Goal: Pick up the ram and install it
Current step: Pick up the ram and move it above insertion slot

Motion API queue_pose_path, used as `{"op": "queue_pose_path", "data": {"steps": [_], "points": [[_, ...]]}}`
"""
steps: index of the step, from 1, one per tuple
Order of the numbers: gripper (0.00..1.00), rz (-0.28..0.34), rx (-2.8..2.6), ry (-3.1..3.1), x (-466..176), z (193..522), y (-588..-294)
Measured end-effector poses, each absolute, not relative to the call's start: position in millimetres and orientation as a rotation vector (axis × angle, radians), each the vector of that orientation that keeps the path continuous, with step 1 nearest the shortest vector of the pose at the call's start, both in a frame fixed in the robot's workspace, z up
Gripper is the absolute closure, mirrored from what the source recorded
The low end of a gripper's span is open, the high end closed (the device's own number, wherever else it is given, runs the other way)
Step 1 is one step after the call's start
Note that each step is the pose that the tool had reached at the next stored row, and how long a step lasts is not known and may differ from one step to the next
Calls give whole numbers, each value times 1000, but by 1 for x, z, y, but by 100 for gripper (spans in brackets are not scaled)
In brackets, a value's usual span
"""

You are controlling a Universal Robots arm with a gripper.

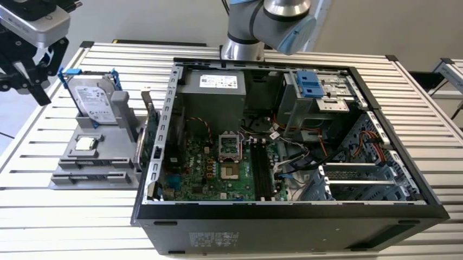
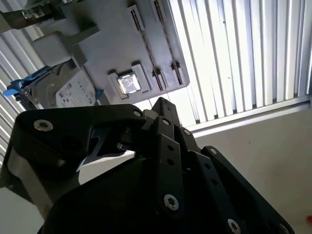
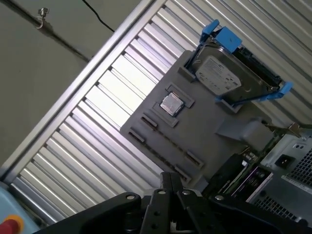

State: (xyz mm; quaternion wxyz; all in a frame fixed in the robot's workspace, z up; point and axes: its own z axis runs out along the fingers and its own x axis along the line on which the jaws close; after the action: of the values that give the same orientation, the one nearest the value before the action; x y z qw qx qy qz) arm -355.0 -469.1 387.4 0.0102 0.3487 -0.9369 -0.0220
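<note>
Gripper: your gripper has its fingers pressed together, with nothing between them. In the exterior view it hangs at 10 o'clock from the gray tray, near the table's edge.
Ram: you cannot tell where the ram is.
Tray: it sits at 9 o'clock from the open computer.
On the tray: a hard drive in a blue frame stands at 12 o'clock. A small square chip lies in the middle.
Green card: it stands on edge between the tray and the computer.
Black slots: they lie on the green board inside the computer.
</note>
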Motion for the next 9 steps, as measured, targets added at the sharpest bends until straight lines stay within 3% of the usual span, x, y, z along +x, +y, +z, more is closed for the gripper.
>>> {"op": "queue_pose_path", "data": {"steps": [9], "points": [[100, -68, 1169, -2892, -355, 387, -469]]}}
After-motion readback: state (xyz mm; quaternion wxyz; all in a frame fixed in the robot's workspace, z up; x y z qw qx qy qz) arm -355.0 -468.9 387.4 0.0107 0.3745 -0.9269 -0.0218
